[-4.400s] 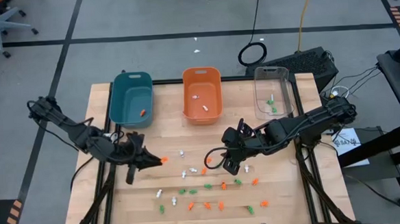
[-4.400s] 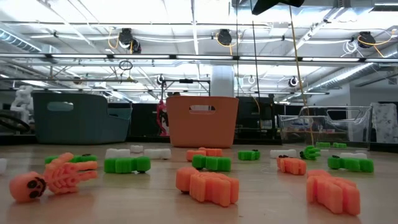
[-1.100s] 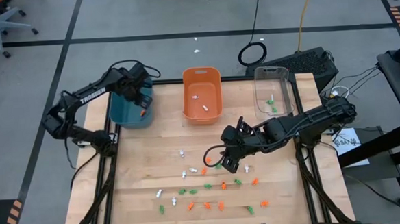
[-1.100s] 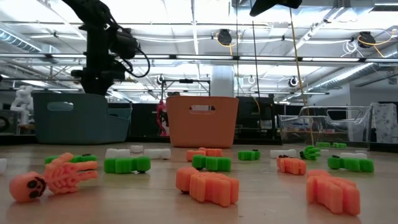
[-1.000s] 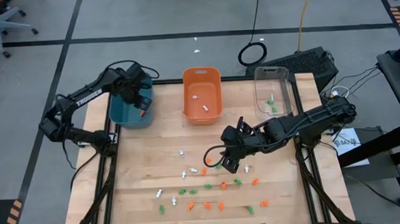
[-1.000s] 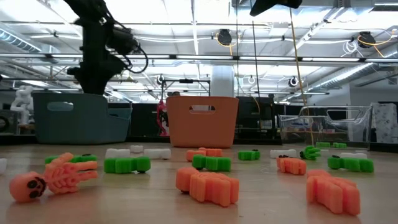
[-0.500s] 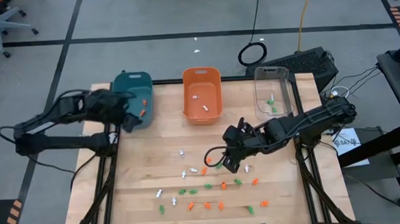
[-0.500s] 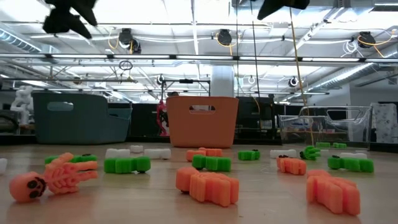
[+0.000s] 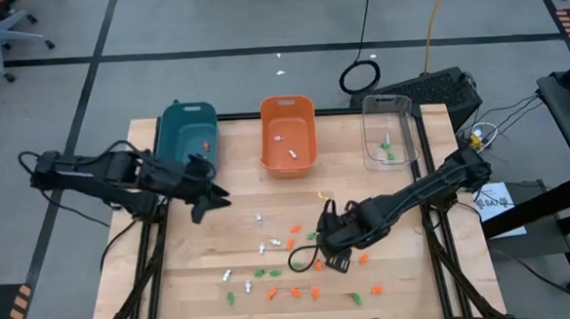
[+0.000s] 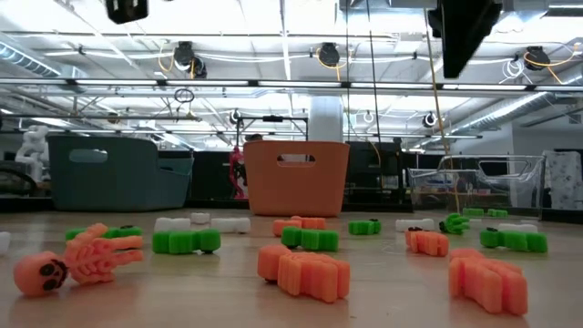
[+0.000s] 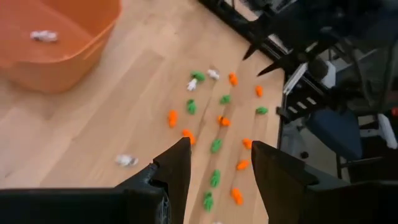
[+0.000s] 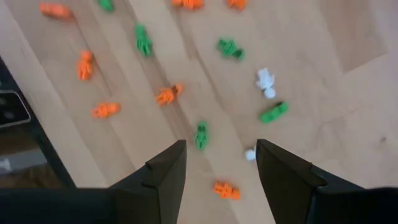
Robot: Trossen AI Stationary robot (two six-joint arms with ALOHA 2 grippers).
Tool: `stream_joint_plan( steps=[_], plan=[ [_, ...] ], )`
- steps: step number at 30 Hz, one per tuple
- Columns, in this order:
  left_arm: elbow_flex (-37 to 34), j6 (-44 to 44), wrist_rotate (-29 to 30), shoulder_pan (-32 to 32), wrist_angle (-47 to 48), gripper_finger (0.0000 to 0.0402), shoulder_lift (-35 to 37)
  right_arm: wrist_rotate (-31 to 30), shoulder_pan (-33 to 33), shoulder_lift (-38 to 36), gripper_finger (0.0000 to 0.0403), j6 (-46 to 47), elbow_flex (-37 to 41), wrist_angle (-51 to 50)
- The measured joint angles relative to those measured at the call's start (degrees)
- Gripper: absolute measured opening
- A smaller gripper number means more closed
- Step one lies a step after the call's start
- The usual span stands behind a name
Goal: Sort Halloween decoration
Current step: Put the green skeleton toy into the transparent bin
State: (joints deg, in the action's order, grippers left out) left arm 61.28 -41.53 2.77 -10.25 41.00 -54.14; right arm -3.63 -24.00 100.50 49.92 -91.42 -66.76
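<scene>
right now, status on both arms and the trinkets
Left pincer open, empty, near the teal bin. Right pincer open, empty, above scattered trinkets. Nothing blocking.

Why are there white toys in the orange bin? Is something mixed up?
It does look mixed. The orange bin holds white trinkets, the teal bin holds an orange trinket, and the clear bin holds green and white ones. So the colours don't match the bins.

Bins behind, trinkets in front.
You have three bins (image 9: 287, 132) along the table's (image 9: 193, 272) far edge; Halloween decoration (image 9: 294, 266) lies scattered before them, a few apparently inside.
</scene>
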Motion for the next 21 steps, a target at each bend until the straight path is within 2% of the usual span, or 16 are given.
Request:
stream_joint_plan(
  steps=[7, 11, 14, 21],
  plan=[
    [-0.07, -1.34, 1.98, -5.34, -1.1, 0.0169, -6.45, 1.11, -0.23, 4.34, 0.018, -6.84, 0.73, -0.1],
    [-0.07, -4.07, 1.8, -8.28, -1.26, 0.0169, -7.38, 6.74, 0.45, 4.41, 0.018, -6.26, 5.37, 1.89],
    [-0.07, -4.54, 2.54, -10.03, -1.57, 0.0169, -7.35, 9.63, 1.25, 4.08, 0.018, -5.07, 9.01, 6.09],
    [-0.07, -6.14, 3.36, -10.52, -1.69, 0.0169, -7.35, 9.56, 0.96, 4.08, 0.018, -2.26, 14.1, 18.97]
  ],
)
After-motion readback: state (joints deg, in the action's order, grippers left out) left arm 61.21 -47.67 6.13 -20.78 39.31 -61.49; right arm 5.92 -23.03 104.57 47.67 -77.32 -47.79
